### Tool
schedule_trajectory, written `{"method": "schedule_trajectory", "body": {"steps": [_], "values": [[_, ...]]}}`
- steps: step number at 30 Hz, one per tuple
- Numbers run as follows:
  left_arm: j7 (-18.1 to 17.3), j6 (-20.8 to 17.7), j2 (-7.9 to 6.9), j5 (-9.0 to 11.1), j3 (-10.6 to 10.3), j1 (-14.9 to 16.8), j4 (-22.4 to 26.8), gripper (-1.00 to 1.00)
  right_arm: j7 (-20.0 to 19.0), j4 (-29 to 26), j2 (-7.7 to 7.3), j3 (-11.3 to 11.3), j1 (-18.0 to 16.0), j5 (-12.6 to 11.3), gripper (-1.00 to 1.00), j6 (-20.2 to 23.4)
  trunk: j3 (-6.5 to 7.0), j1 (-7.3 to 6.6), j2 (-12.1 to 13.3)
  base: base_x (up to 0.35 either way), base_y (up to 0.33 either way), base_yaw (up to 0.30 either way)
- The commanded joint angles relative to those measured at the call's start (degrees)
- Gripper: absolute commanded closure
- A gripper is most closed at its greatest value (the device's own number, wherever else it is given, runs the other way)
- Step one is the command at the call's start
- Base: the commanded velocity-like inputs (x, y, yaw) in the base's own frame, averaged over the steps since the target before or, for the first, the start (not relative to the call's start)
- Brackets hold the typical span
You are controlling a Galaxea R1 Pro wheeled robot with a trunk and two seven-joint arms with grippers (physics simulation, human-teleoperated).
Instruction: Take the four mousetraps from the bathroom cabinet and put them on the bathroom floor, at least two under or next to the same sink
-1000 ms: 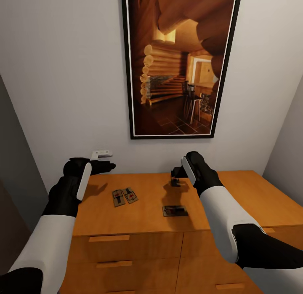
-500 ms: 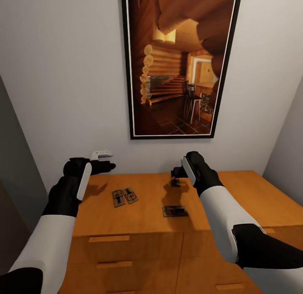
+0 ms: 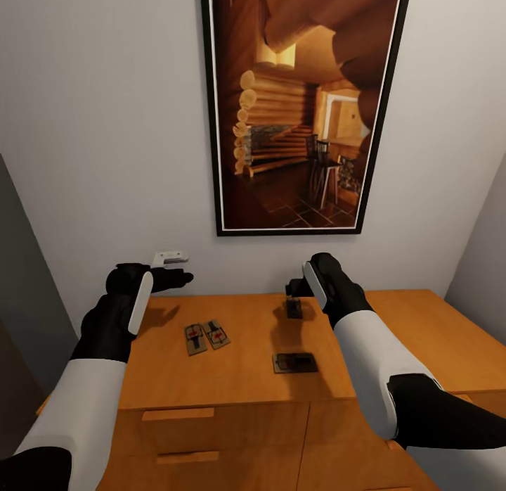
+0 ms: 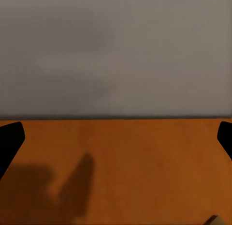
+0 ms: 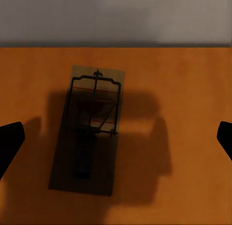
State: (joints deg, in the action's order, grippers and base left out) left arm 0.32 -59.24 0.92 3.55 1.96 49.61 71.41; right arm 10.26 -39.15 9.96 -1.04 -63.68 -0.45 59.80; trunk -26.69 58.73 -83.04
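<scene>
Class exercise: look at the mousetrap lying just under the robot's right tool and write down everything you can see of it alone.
This mousetrap is a small, flat, rectangular brown board, wood by its look, carrying thin dark wire parts: a looped frame near one end and a bar running along its middle. It lies flat on the orange-brown cabinet top, near the back wall, in shadow. The right tool hangs above it with fingers spread wide, not touching it. Nothing else touches it.
</scene>
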Motion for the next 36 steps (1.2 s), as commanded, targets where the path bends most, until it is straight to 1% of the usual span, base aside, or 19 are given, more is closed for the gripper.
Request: {"method": "schedule_trajectory", "body": {"steps": [1, 19, 26, 36], "values": [[0.03, -0.26, 0.05, 0.31, 0.15, 0.05, 0.04, -1.00, 0.20, -0.04, 0.04, -0.11, -0.04, -0.08, -1.00, 0.20, -0.07, 0.00, -0.04, 0.019, 0.000, 0.000], [0.03, -0.26, 0.11, 0.43, 0.15, 0.05, -0.04, -1.00, 0.33, 0.76, 0.04, -0.11, -0.04, -0.24, -1.00, 0.20, -0.07, 0.00, -0.04, 0.005, 0.000, 0.000], [-0.04, -0.26, 0.19, 0.48, 0.15, 0.05, -0.05, -1.00, 0.37, 4.80, 0.04, -0.11, -0.04, -0.25, -1.00, 0.20, -0.07, 0.00, -0.04, 0.000, 0.000, 0.000], [-0.05, -0.26, 0.22, 0.49, 0.15, 0.05, -0.05, -1.00, 0.28, 5.94, 0.04, -0.04, -0.04, -0.19, -1.00, 0.20, -0.07, 0.00, -0.04, 0.000, 0.000, 0.000]]}}
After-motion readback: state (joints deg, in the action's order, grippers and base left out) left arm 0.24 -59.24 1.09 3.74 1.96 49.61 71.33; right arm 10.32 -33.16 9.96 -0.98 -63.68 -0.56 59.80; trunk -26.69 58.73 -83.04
